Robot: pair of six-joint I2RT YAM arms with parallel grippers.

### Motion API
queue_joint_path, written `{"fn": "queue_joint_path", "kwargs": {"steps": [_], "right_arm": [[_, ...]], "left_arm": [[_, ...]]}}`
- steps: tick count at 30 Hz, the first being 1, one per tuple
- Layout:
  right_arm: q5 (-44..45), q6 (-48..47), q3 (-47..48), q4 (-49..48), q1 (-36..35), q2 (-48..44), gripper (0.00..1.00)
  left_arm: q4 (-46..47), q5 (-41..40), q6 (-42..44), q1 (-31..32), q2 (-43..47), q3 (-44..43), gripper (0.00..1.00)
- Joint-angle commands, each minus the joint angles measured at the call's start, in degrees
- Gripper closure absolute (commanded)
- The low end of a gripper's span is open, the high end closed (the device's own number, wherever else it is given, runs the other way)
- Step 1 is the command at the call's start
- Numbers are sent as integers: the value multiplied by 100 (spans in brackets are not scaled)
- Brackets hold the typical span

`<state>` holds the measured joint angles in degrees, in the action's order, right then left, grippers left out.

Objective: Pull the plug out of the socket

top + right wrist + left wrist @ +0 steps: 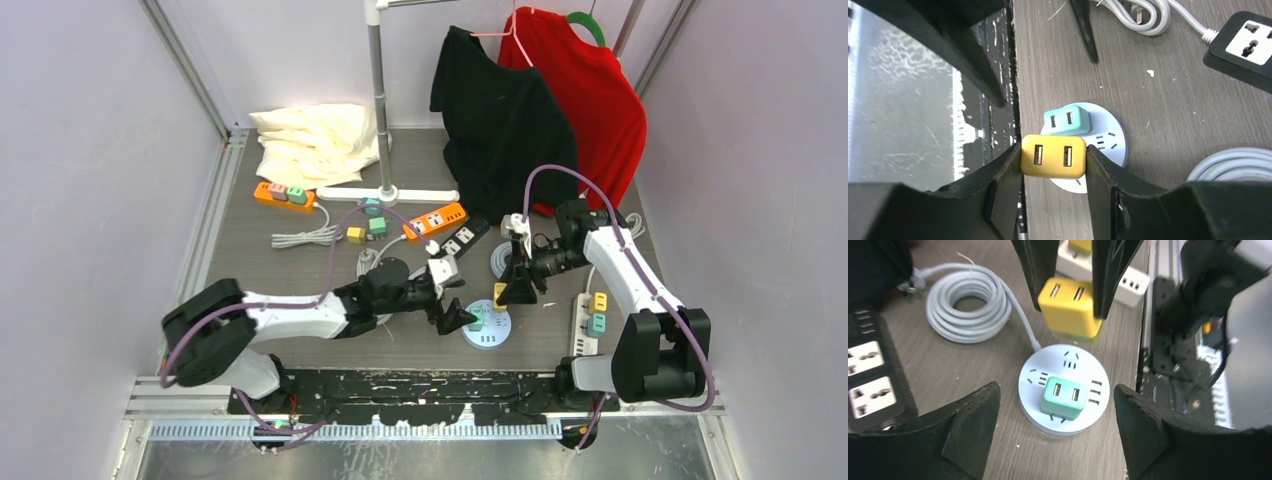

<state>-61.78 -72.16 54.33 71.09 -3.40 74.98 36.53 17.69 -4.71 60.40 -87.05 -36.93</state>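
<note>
The right jaws are clamped on a yellow plug (1053, 156), gripped across its two smooth side faces with the twin USB slots facing up. It is held just above a round white socket (1083, 422) and appears lifted clear, though its pins cannot be seen. A teal plug (1064, 397) is seated in that socket beside it. The left jaws are spread wide and empty, hovering well above the table to the left of the socket without touching it. The plug is judged small, light and rigid, with glossy plastic that could slip, so a square grip on the flat sides and a straight upward pull are advised. The socket looks light enough to lift off the worktop (963, 375) unless it is held down.
</note>
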Motion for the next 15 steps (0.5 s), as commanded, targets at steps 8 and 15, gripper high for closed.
{"fn": "queue_joint_path", "kwargs": {"steps": [8,15], "right_arm": [[213,5628,177,-2425,78,-313,97],[162,6185,264,-2434,85,-75,96]], "left_arm": [[106,-1549,-3170,-28,1383,471,0],[-1426,-2699,-3350,627,1114,-537,7]]}}
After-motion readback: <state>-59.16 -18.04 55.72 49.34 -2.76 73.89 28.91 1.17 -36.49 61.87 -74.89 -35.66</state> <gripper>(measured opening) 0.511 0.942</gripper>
